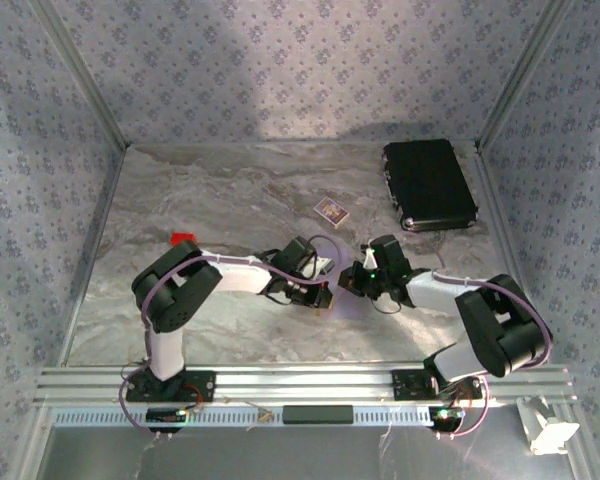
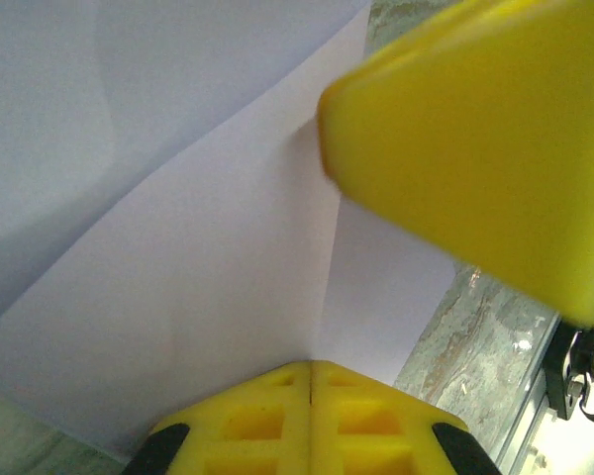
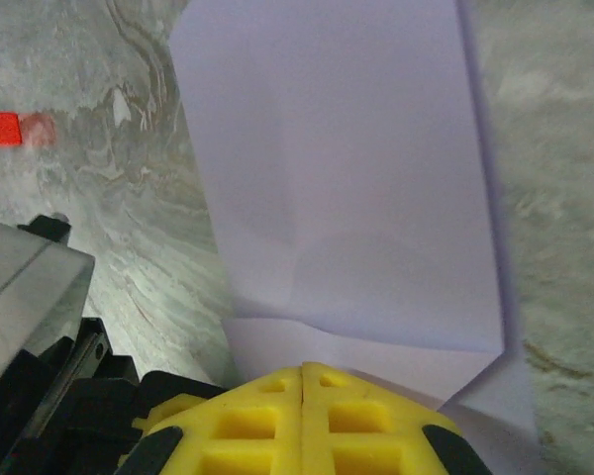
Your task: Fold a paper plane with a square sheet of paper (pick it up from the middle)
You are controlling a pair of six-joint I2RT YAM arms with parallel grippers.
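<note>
Near the middle of the counter, 2 arms reach inward from their bases, elbows raised, wrists pointing at each other. The left gripper has its yellow fingers pressed together on an edge of the sheet of paper. The right gripper is likewise pinched closed on the sheet, close beside the left one. The pale lilac sheet, creased into overlapping flaps, sits between them over the marbled surface. A red block, a patterned card and a black case lie well apart.
</note>
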